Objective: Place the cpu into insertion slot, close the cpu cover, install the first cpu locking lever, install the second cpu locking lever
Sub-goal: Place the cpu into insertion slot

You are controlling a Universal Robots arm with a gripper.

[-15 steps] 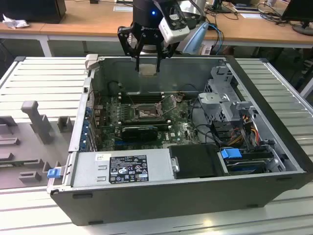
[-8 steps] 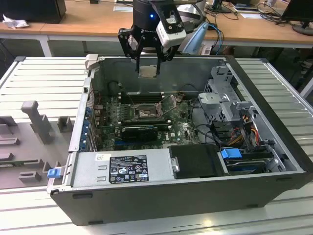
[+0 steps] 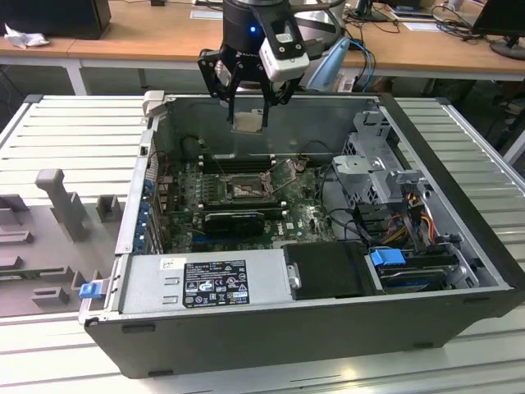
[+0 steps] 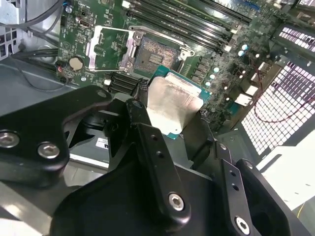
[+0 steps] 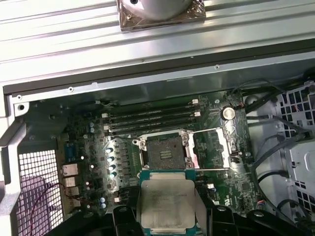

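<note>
Claw [image 3: 248, 112] of the arm hangs over the open computer case [image 3: 426, 156], its two black fingers [image 4: 142, 105] set wide apart on the cpu [image 3: 248, 124] and pinching it by opposite edges. In both wrist views the cpu [image 4: 172, 105] [image 5: 167, 201] shows its pale silver top, with a thin green rim around it, flat between the fingers. It is held in the air, well clear of the green board [image 3: 303, 217] below and touching nothing but the claw [image 5: 168, 212].

Beneath it, the insertion slot [image 3: 244, 189] [image 5: 165, 153] [image 4: 153, 56] lies bare, its dark square centre uncovered. The cpu cover [image 5: 211, 147] [image 4: 110, 46] is swung open on its hinge and rests beside the slot, on the side toward the round coin battery [image 5: 227, 112]. On the slot's far side from the claw, the long memory slots [image 5: 147, 118] run in parallel rows.

In the exterior view a grey power supply [image 3: 205, 283] fills the near edge of the case, and the case itself lies on its side on a ribbed grey counter [image 3: 66, 123].
</note>
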